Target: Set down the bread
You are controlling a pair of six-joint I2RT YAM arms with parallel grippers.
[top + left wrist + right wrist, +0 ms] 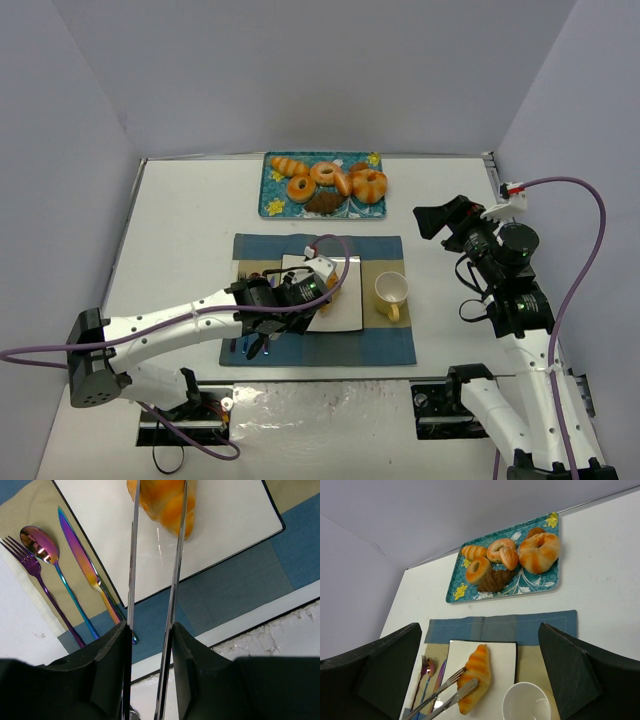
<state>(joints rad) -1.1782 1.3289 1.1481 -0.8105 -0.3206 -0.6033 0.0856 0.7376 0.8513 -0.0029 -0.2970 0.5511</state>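
Bread (475,677), golden-orange and ridged, is pinched around its middle between the two blades of a pair of metal tongs (131,555) over the white square plate (235,515). We cannot tell whether the bread rests on the plate or hangs just clear of it. We see the left gripper (150,630) with its jaws closed on the tongs, pressing the long blades almost parallel. The plate lies at the middle of a blue placemat (240,585). On the placemat's tan band, left of the plate, a fork (31,566), a spoon (37,542) and a knife (77,545), all with a rainbow sheen, lie side by side. A yellow mug (391,290) stands on the placemat just right of the plate, apart from it. On the right side of the worktop (180,230) we find the right gripper (480,630) raised, its jaws spread wide and holding nothing. It faces a teal flowered tray (532,582) at the far edge. The tray carries glazed ring donuts (540,552) and a dark brown croissant (495,581), well apart from the plate
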